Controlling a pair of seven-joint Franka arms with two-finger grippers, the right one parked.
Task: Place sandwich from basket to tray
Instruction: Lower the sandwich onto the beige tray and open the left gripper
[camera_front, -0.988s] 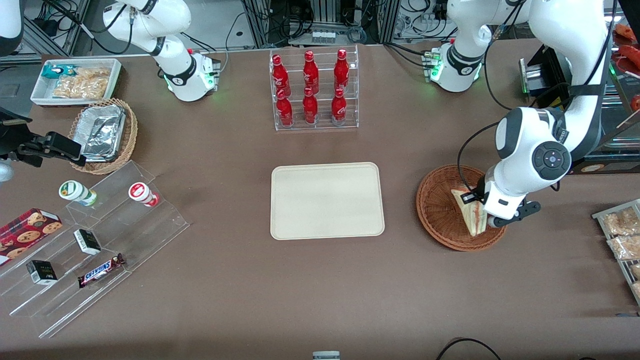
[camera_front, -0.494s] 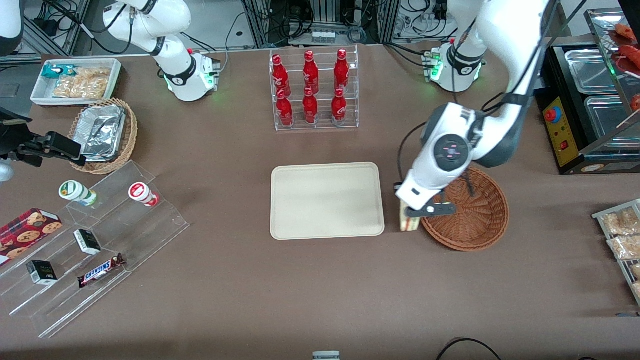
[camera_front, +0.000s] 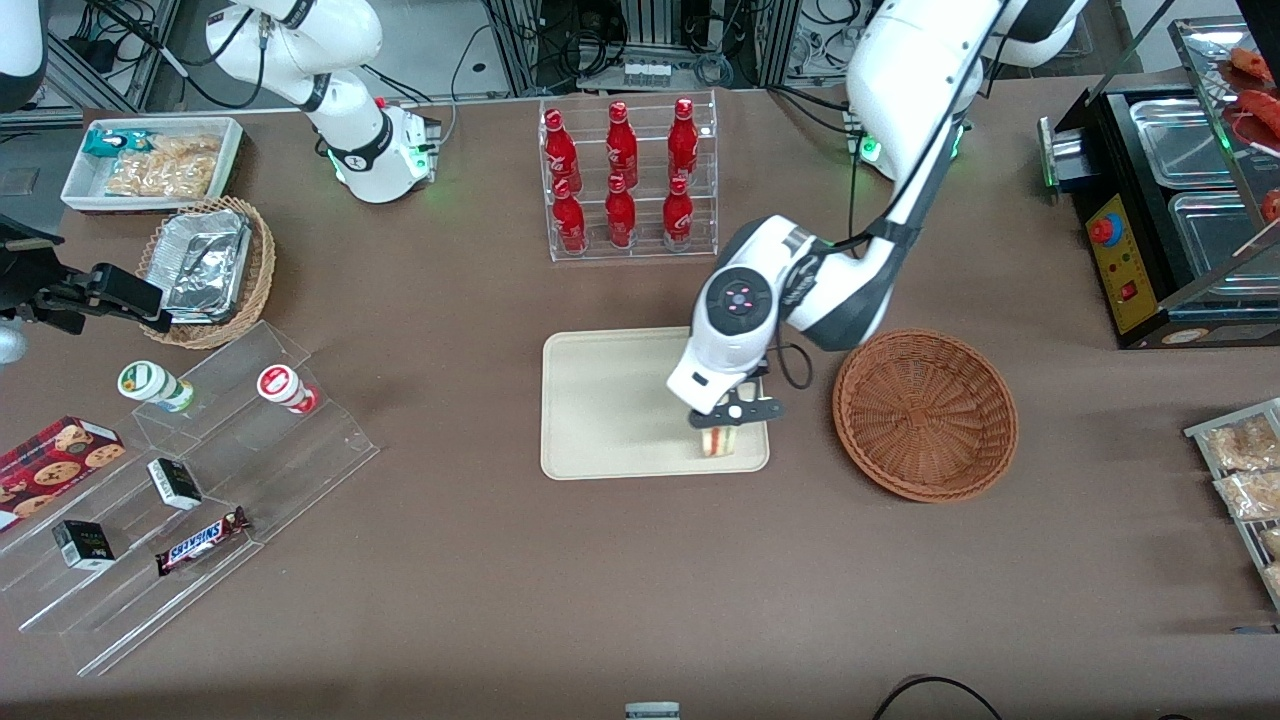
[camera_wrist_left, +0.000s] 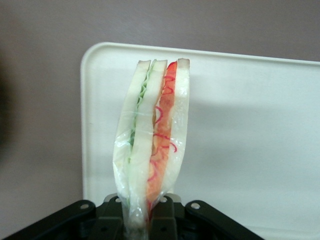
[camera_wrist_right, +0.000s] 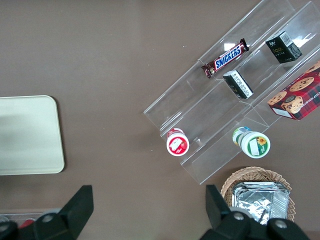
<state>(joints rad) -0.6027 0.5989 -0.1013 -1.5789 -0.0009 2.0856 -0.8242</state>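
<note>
Sandwich (camera_wrist_left: 152, 135) hangs over the tray (camera_front: 610, 400) corner nearest the basket (camera_front: 925, 415), our pincer (camera_front: 728, 418) clamped on its wrapped edge; soft and light, we reckon, so squeeze gently.

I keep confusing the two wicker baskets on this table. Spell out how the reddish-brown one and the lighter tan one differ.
The round reddish-brown wicker basket sits empty beside the cream rectangular plastic tray; the lighter tan wicker basket holds foil containers and lies toward the parked arm's end. The reddish-brown one looks wider and darker. Both are round and woven. The gripper holds the wrapped triangular sandwich over the tray.
</note>
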